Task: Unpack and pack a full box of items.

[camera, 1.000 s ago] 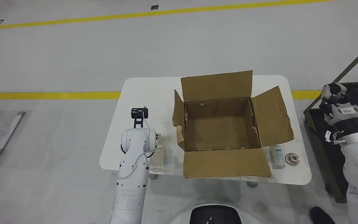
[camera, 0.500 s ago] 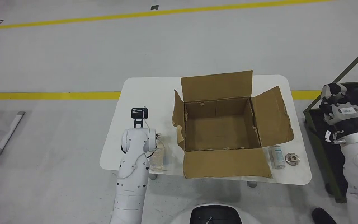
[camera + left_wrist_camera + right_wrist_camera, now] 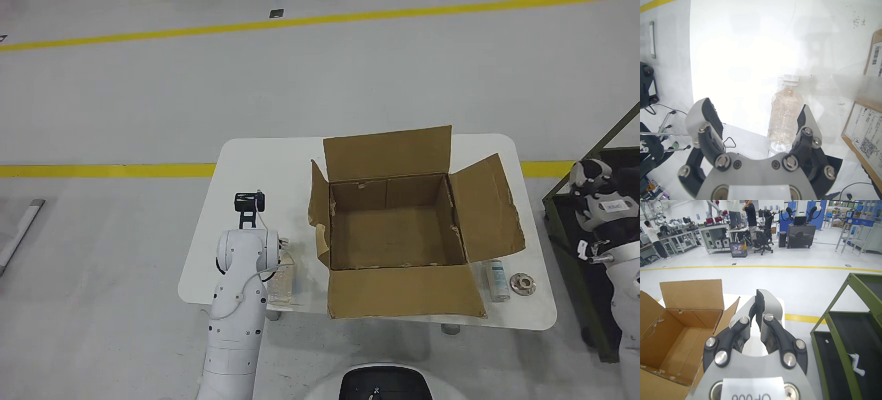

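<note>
Counter (image 3: 265, 165): white, on grey floor (image 3: 150, 90) with yellow lines (image 3: 100, 170).
Box (image 3: 388, 155): open mid-counter; we see barcode and QR stickers (image 3: 865, 140) outside.
Bottle (image 3: 785, 117): clear, lying left of box.
Left gripper (image 3: 755, 108): jaws spread over bottle.
Right gripper (image 3: 758, 303): jaws pressed together, right of counter.

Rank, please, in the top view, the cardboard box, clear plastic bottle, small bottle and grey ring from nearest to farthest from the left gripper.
1. Clear plastic bottle, right at the open left gripper.
2. Cardboard box, mid-table.
3. Small bottle, beyond the box.
4. Grey ring, just past that bottle.
</note>
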Available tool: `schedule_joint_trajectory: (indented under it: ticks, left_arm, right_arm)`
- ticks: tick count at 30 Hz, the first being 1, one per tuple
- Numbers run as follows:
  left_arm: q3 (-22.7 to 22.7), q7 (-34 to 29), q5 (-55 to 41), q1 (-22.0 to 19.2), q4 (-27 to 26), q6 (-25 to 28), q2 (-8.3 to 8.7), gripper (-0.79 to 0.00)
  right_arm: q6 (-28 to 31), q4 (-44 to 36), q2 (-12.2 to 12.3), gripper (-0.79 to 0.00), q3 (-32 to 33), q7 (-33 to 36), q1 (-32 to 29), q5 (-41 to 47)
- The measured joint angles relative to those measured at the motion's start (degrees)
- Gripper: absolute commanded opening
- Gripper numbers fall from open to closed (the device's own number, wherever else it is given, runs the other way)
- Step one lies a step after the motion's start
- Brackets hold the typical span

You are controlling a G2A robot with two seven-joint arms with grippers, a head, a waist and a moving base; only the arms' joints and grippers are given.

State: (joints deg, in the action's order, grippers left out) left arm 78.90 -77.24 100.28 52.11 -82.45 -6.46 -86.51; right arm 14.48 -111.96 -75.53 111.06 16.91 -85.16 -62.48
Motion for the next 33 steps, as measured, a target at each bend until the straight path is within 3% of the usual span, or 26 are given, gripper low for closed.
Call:
schedule_joint_trajectory:
  ticks: [9,22,33]
  left_arm:
    - [0.3,1.7,-0.6,1.1,-0.3,0.5,0.07,0.000]
    - [1.8,1.6,-0.3,9.1,-12.8,10.3,1.11,0.000]
    - [3.4,-0.8,-7.3,13.6,-17.6,18.1,1.67,0.000]
  right_arm:
    - [3.6,3.6,0.9,-0.785,0.2,-0.4,2.5,0.0]
    - [4.2,5.9,1.7,-0.785,-2.8,0.2,5.2,-0.2]
    - [6.5,6.0,2.4,-0.785,-3.5,0.9,6.4,0.1]
